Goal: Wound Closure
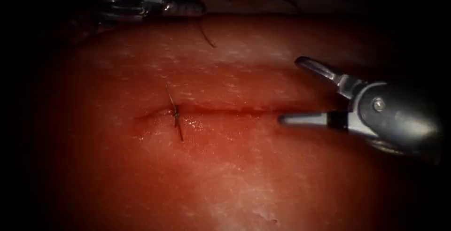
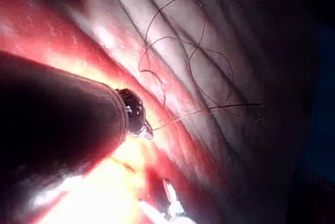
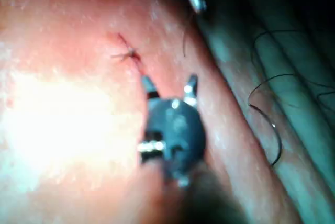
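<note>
While the right tool (image 1: 286, 90) hung spread and empty beside the cut (image 1: 235, 112), the left tool (image 1: 188, 6), its grip unreadable, trailed thread (image 1: 206, 36) at the tissue's (image 1: 235, 179) far edge; loose loops risked snagging.

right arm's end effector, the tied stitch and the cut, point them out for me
right arm's end effector (image 1: 293, 90), endoscope view, midway between its open jaw tips
tied stitch (image 1: 176, 114), endoscope view, on its knot at the cut
cut (image 1: 235, 112), endoscope view, mid-length of the dark line
</note>
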Motion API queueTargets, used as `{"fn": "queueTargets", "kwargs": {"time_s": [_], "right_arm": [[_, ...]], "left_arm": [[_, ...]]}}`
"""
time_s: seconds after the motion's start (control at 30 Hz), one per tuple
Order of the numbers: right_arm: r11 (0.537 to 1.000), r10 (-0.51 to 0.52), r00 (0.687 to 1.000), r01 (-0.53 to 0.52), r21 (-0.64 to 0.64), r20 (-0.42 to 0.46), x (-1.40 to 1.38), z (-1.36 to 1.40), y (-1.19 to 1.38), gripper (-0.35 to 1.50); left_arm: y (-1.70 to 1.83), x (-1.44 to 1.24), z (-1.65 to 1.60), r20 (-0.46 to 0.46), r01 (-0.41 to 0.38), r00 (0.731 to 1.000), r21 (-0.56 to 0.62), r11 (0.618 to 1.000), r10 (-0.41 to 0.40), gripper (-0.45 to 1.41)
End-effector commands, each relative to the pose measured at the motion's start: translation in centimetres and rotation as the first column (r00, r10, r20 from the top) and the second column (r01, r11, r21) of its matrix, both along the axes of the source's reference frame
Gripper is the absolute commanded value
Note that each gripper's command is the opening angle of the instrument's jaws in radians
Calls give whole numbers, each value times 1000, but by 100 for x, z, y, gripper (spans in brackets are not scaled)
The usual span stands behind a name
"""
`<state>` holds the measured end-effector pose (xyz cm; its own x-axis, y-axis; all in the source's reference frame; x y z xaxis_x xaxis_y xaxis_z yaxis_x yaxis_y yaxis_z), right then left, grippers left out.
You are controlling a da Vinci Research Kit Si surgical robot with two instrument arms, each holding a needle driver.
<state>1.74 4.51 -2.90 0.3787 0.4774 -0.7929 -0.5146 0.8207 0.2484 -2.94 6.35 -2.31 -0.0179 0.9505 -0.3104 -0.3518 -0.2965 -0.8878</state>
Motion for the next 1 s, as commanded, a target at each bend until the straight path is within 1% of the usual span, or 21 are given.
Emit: {"fn": "queueTargets", "kwargs": {"time_s": [0.03,0.07,0.1,0.23,0.3,0.37,0.4,0.47,0.57,0.67,0.83,0.87,1.0], "right_arm": [[1000,0,1000,0,-2,-3,6,5,2,140],[1000,0,1000,0,-2,-3,6,5,2,140],[1000,0,1000,0,-2,-3,5,5,2,140],[1000,-1,1000,1,-1,-4,4,5,2,140],[1000,-2,1000,2,-1,-4,3,5,2,140],[1000,-2,1000,2,-1,-4,3,5,3,140],[1000,-2,1000,2,-1,-4,3,5,2,140],[1000,-3,1000,3,-1,-5,3,4,2,140],[1000,-2,1000,2,-2,-5,3,5,2,140],[1000,-3,1000,3,-4,-5,3,7,1,140],[1000,-3,1000,3,-4,-5,3,7,1,140],[1000,-2,1000,2,-4,-4,4,8,1,140],[1000,-2,1000,2,-6,-4,5,9,0,140]], "left_arm": [[-6,-9,-8,16,-23,1000,-5,1000,23,-35],[-13,-13,-17,25,-34,999,-5,999,34,-35],[-28,-20,-37,44,-54,998,2,999,54,-35],[-48,-30,-73,76,-89,993,-9,996,89,-35],[-62,-30,-100,83,-115,990,-13,993,116,-35],[-72,-27,-120,85,-134,987,-20,991,135,-35],[-85,-21,-141,93,-149,984,-24,989,150,-35],[-99,-15,-157,97,-165,981,-26,986,166,-35],[-134,8,-184,108,-199,974,-26,980,201,-35],[-154,31,-208,106,-219,969,-34,975,221,-35],[-176,73,-257,109,-230,966,-47,972,233,-35],[-182,89,-278,113,-236,964,-51,970,240,-35],[-185,117,-310,110,-239,963,-67,969,246,-35]]}}
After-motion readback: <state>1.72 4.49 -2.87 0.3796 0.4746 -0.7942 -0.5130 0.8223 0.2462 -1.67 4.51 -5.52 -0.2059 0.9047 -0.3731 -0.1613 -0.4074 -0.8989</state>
